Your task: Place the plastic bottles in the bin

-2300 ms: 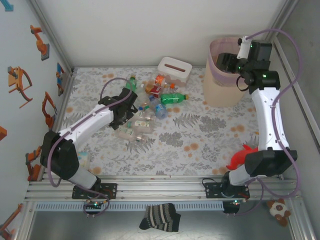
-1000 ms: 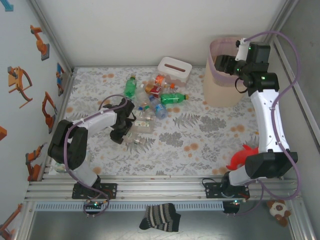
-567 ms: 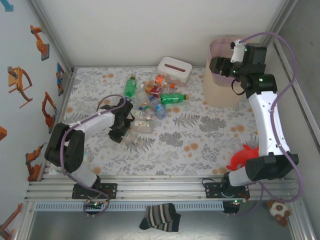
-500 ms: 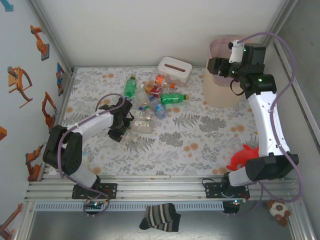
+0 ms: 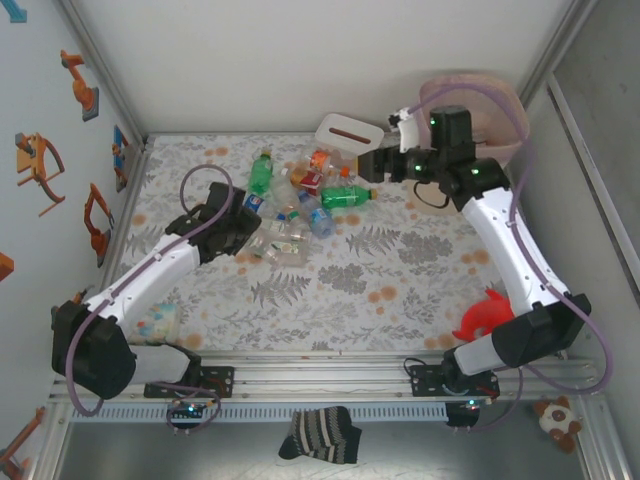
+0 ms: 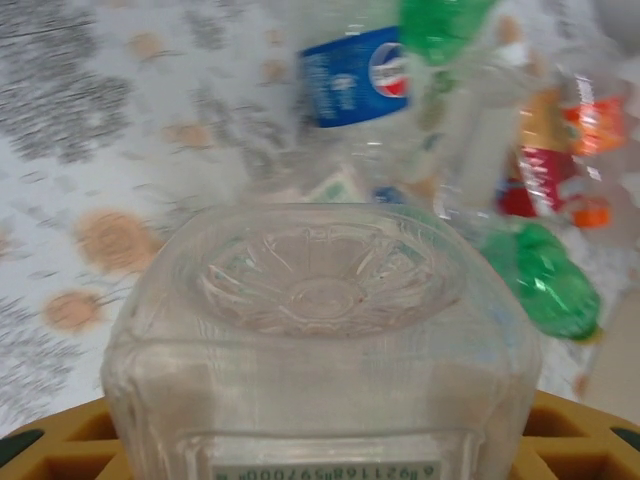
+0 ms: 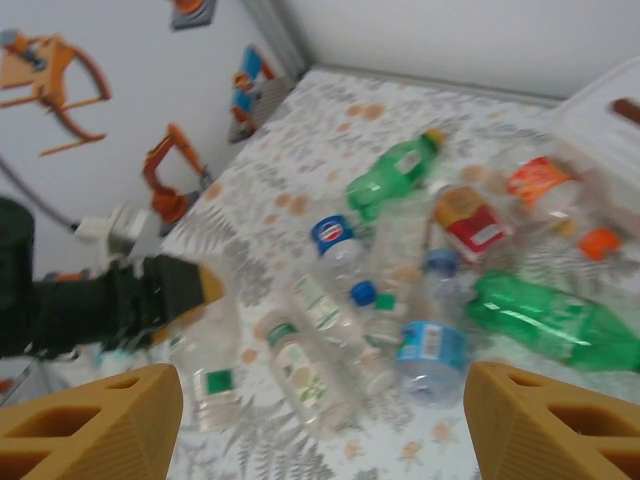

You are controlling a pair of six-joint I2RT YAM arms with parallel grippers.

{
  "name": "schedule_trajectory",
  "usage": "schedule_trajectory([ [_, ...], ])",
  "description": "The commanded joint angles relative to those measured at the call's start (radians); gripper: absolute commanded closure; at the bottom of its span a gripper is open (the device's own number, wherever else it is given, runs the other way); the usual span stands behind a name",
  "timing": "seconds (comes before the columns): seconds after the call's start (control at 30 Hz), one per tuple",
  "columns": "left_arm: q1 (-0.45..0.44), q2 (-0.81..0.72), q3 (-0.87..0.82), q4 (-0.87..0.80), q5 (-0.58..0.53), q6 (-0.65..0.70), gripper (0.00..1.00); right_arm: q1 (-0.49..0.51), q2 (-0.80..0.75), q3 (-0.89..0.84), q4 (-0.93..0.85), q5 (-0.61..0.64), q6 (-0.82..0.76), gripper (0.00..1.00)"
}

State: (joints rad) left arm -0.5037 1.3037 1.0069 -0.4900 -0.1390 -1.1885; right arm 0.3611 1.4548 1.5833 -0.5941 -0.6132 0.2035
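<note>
The left fingers, clamped on a clear bottle at the pile's near-left edge, may lose that slick bottle on the long carry to the far-right bin, or bump the right fingers, which hover open and empty above the pile.

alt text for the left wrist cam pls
Close-up of a clear bottle, base toward the camera, clamped in the left pincer. Behind it, blurred on a floral tablecloth, lie a blue-labelled bottle, a green bottle and others.
</note>
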Motion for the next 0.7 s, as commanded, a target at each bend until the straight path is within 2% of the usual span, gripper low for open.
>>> schedule_trajectory([
  [0.0,0.004,0.0,0.039,0.137,0.112,0.184,0.51,0.061,0.005,-0.028,0.057,-0.06,0.013,0.27],
  [0.2,0.002,0.04,0.074,0.272,0.276,0.258,0.51,0.185,0.031,-0.086,0.116,-0.019,0.023,0.27],
  [0.33,0.002,0.045,0.065,0.364,0.347,0.266,0.52,0.242,0.049,-0.144,0.205,0.043,0.073,0.27],
  [0.67,0.001,0.012,0.046,0.428,0.382,0.264,0.52,0.339,0.076,-0.292,0.479,0.168,0.175,0.23],
])
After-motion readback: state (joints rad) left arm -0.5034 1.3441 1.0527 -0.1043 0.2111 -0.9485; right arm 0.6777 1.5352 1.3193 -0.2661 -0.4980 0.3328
